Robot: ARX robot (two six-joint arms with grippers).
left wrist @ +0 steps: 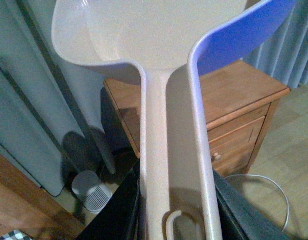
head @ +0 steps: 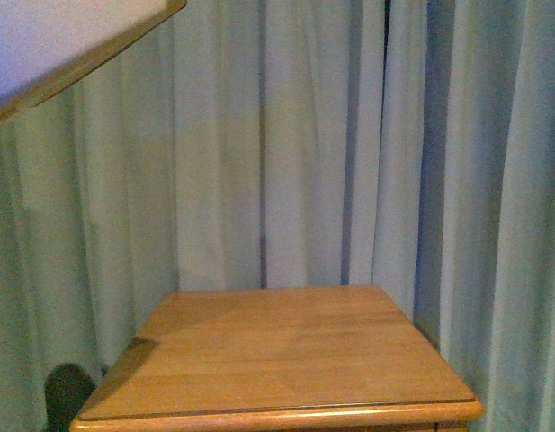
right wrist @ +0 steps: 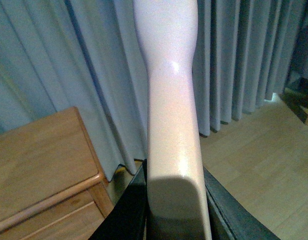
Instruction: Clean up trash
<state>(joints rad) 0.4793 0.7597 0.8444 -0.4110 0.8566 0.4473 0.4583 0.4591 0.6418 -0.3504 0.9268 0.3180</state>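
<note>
Front view, from the left: a pale panel (head: 70, 45) with a tan edge slants across the upper corner. Below it a dark round shape (head: 68, 391) sits low beside the table (head: 277, 351). The table's wooden top fills the lower middle, its rounded front rim running along the bottom edge. Curtains (head: 304, 135) hang close behind and on both sides. Neither arm shows here.

Left wrist view: the left gripper (left wrist: 176, 210) has its 2 black jaws closed narrowly on the handle of the dustpan (left wrist: 158, 30). The scoop is lifted in the air, higher than the tabletop. The table's front shows a drawer with 1 knob (left wrist: 215, 156). A small white slotted canister (left wrist: 91, 192) stands on the floor by the curtain, and a thin cable (left wrist: 273, 187) curves over open floor in front of the table.

Right wrist view: the right gripper (right wrist: 173, 210) clamps a pale handle (right wrist: 171, 100) between its jaws, and the handle's far end runs out of frame. The table's rim and a broad stretch of floor (right wrist: 263, 160) lie beneath, reaching to the curtain hem.

I cannot find the wad in any view.
</note>
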